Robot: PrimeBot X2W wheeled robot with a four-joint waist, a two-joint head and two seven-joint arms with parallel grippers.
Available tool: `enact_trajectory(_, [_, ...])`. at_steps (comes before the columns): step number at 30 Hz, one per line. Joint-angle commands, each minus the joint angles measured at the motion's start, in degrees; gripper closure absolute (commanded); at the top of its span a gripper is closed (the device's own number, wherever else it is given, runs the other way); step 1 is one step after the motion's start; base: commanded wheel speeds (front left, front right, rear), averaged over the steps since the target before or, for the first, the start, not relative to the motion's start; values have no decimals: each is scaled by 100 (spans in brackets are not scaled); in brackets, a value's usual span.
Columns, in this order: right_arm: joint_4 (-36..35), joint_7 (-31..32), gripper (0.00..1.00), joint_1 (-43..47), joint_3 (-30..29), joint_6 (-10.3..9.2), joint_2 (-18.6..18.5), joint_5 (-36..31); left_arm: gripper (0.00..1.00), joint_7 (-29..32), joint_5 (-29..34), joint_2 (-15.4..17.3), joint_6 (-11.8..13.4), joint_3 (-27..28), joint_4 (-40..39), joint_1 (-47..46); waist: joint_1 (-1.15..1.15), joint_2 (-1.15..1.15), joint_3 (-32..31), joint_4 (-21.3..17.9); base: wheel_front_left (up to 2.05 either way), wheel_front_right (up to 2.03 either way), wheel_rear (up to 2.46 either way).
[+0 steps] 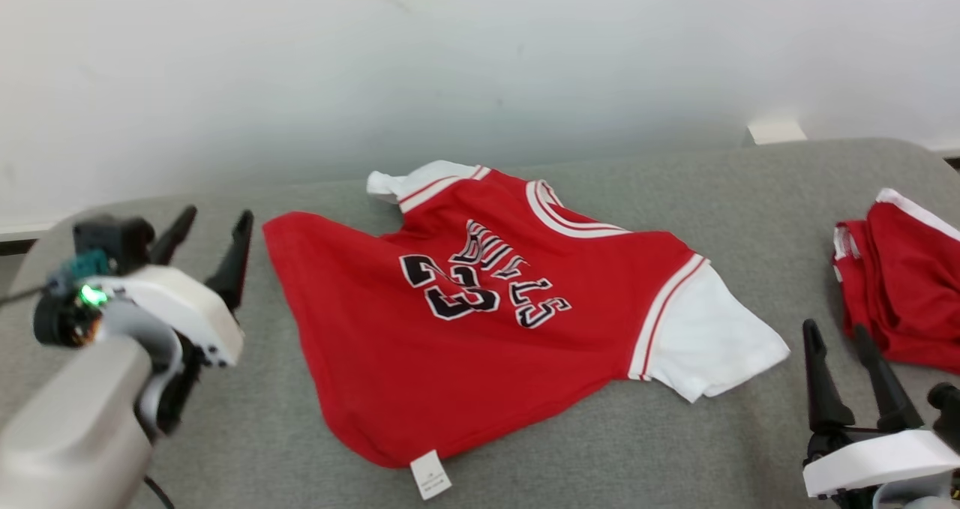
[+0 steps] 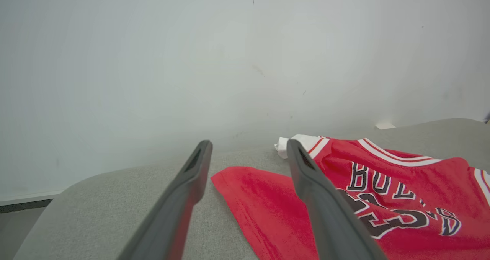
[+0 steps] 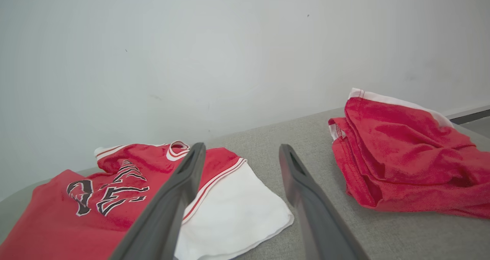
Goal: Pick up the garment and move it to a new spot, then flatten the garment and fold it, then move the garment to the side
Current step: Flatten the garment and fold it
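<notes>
jersey [image 1: 480,321]: flat, print up, mid-surface [image 1: 750,217], white sleeve [image 1: 712,344] toward the right | left pincer [image 1: 217,217]: spread, empty, just beside jersey's left corner | right pincer [image 1: 835,327]: spread, empty, between sleeve and crumpled red shorts [image 1: 907,291]

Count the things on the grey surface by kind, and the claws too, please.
Red jersey: 1
Crumpled red garment: 1
Claws: 2, the left claw and the right claw, both open
Total: 4
</notes>
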Motion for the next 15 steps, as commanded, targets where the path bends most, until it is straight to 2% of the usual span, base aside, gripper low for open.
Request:
enact_trajectory(1, [-115, -42, 0, 129, -104, -12, -2, -86, 0, -90, -50, 27, 165, 140, -318, 386, 0, 0, -146, 174, 0, 0, 0])
enact_trajectory(5, [-344, -83, 0, 347, -378, -12, 76, -189, 0, -135, 225, -58, 720, 806, -1485, 1191, 0, 0, -253, 273, 0, 0, 0])
enact_trajectory(8, [-584, -110, 0, 489, -596, -12, 146, -315, 0, -127, 561, -273, 1009, 1458, -2319, 2077, 0, 0, -316, 320, 0, 0, 0])
enact_trajectory(12, [-922, -118, 0, 703, -736, -12, 171, -607, 0, -129, 1091, -644, 1115, 2108, -3046, 2983, 0, 0, -346, 331, 0, 0, 0])
enact_trajectory(15, [-1138, -121, 0, 854, -767, -12, 186, -982, 0, -129, 1443, -989, 1027, 2460, -3223, 3571, 0, 0, -358, 323, 0, 0, 0])
